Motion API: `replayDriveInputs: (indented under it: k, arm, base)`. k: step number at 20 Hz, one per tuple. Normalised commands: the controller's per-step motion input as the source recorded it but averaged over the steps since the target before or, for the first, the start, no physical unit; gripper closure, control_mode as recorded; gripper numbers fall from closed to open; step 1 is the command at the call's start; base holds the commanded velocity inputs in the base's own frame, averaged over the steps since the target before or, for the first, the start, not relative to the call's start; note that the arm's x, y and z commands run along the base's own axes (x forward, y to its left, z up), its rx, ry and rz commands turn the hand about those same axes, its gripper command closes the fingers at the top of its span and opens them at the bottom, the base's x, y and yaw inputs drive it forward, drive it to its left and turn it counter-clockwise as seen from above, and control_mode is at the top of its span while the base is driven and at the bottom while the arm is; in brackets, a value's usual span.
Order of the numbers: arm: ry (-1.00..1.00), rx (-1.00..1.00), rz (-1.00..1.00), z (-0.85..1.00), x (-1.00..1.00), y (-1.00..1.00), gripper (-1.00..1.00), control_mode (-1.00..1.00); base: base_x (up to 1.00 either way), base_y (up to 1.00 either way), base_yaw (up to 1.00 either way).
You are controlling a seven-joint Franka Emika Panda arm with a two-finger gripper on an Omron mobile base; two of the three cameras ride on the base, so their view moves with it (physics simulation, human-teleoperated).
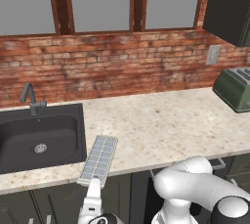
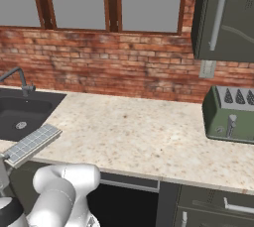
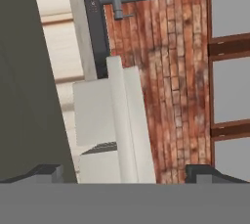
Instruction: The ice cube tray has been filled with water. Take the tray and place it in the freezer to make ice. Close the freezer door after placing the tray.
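The ice cube tray [image 1: 99,158] is a flat pale grey tray of small square cells. It lies on the speckled counter [image 1: 166,125] just right of the sink, with its near end jutting over the front edge. The tray [image 2: 31,144] is at the far left in the right base view. My gripper [image 1: 93,185] is just below and in front of that overhanging end, and it is open. In the hand view the tray [image 3: 122,125] is seen edge-on between the two widely spread fingertips [image 3: 46,173], untouched by them. The freezer and the freezer door are out of view.
A dark sink [image 1: 19,142] with a grey faucet [image 1: 30,98] lies left of the tray. A dark green toaster [image 2: 230,114] stands at the counter's right end under a dark wall cabinet [image 2: 223,15]. A brick wall with windows runs behind, and dark drawers sit below.
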Motion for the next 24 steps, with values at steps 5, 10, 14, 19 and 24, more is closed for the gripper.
replayDriveInputs:
  k: [5, 10, 14, 19, 24]
  arm:
    - [0.00, 0.00, 0.00, -0.16, 0.05, 0.00, -1.00, -1.00]
    - [0.00, 0.00, 0.00, -0.03, 0.15, 0.00, -1.00, -1.00]
    - [0.00, 0.00, 0.00, 0.00, 0.17, 0.00, -1.00, -1.00]
    - [0.00, 0.00, 0.00, 0.00, 0.21, 0.00, -1.00, -1.00]
    - [0.00, 0.00, 0.00, 0.00, 0.24, 0.00, -1.00, -1.00]
  base:
    - [0.00, 0.00, 0.00]
    - [0.00, 0.00, 0.00]
    - [0.00, 0.00, 0.00]
    - [0.00, 0.00, 0.00]
    - [0.00, 0.00, 0.00]
